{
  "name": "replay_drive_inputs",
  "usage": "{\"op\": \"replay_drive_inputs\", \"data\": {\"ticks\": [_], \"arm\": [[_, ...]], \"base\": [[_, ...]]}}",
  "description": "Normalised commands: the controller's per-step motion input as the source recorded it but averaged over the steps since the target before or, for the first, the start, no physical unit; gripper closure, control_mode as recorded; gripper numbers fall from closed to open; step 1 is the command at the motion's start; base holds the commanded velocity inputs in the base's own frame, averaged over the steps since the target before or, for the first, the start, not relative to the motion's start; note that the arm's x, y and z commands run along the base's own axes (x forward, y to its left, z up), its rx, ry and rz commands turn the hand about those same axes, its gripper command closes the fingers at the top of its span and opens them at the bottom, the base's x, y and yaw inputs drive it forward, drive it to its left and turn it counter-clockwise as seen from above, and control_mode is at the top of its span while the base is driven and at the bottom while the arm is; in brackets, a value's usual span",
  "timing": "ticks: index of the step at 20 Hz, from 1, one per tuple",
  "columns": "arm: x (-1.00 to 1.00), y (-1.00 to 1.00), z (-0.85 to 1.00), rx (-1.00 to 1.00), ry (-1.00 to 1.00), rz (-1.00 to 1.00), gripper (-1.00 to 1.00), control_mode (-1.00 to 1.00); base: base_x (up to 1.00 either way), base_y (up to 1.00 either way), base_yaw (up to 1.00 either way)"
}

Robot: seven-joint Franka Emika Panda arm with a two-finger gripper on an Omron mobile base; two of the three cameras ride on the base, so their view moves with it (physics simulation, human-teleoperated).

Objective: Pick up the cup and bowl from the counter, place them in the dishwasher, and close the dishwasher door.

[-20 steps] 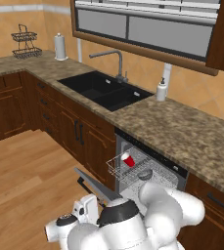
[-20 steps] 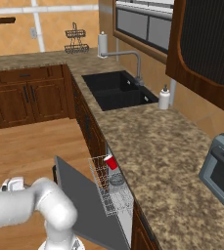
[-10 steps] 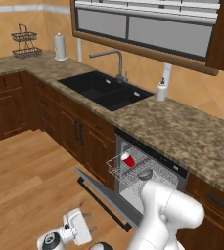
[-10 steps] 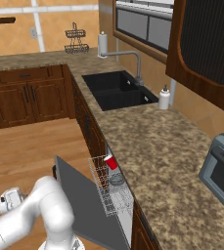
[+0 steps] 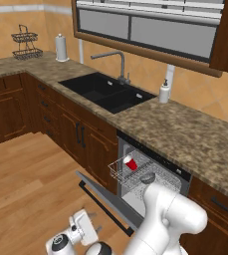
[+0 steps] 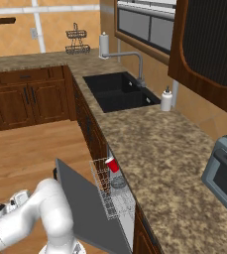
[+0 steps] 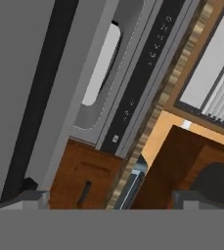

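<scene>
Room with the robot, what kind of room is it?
A kitchen. There's a black sink with a faucet in the counter, and an open dishwasher with a red cup inside.

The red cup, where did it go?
The red cup sits in the dishwasher's pulled-out white wire rack, under the counter, right of the sink in the left base view.

Counts in the kitchen

One red cup [image 5: 130, 163] and one grey bowl [image 6: 118, 182] sit in one wire rack [image 6: 110, 196]; one dishwasher door [image 6: 87, 208], one sink [image 5: 105, 92], one faucet [image 5: 116, 62], one soap bottle [image 5: 164, 92], one paper-towel roll [image 5: 61, 48], one wire basket stand [image 5: 25, 43].
</scene>
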Motion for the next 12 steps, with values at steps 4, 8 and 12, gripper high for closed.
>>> {"op": "replay_drive_inputs", "data": {"ticks": [4,8,12], "arm": [[0.9,0.0,-0.78,0.0,0.0,0.0,-1.0,-1.0],[1.0,0.0,-0.83,0.0,0.0,0.0,-1.0,-1.0],[0.99,0.0,-0.84,0.0,0.0,0.0,-1.0,-1.0]], "base": [[0.0,0.0,0.0],[0.0,0.0,0.0],[0.0,0.0,0.0]]}}
